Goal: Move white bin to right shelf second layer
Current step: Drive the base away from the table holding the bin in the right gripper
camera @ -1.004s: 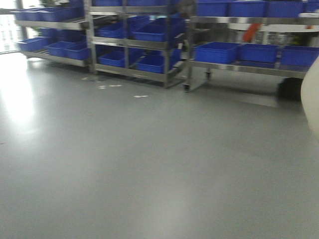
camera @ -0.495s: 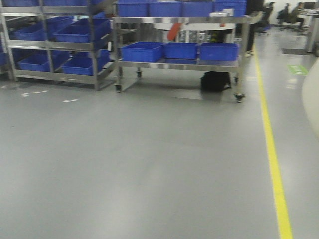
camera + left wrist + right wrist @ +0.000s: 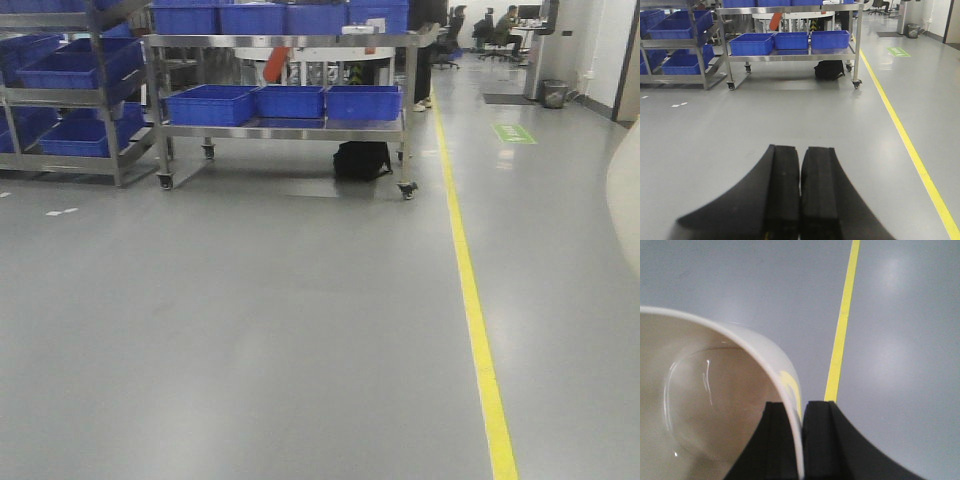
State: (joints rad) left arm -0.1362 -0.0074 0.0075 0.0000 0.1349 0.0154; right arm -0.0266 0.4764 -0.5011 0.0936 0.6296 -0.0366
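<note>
The white bin (image 3: 705,405) fills the left of the right wrist view, its glossy cream inside facing me. My right gripper (image 3: 801,407) is shut on its rim, one finger inside the wall and one outside. A sliver of the bin's wall (image 3: 626,195) shows at the right edge of the front view. In the left wrist view my left gripper (image 3: 800,152) is shut with nothing in it, held over bare grey floor. The right shelf second layer is in view.
A wheeled steel rack (image 3: 285,128) carrying blue crates (image 3: 212,104) stands ahead, with a black bag (image 3: 362,159) beneath it. More racks of crates (image 3: 70,100) are at left. A yellow floor line (image 3: 468,290) runs forward on the right. People sit at desks (image 3: 500,25) far back.
The front view has swung to the right: the racks slid leftwards, and the yellow line and the far office area came into view. The bin's sliver stays at the right edge.
</note>
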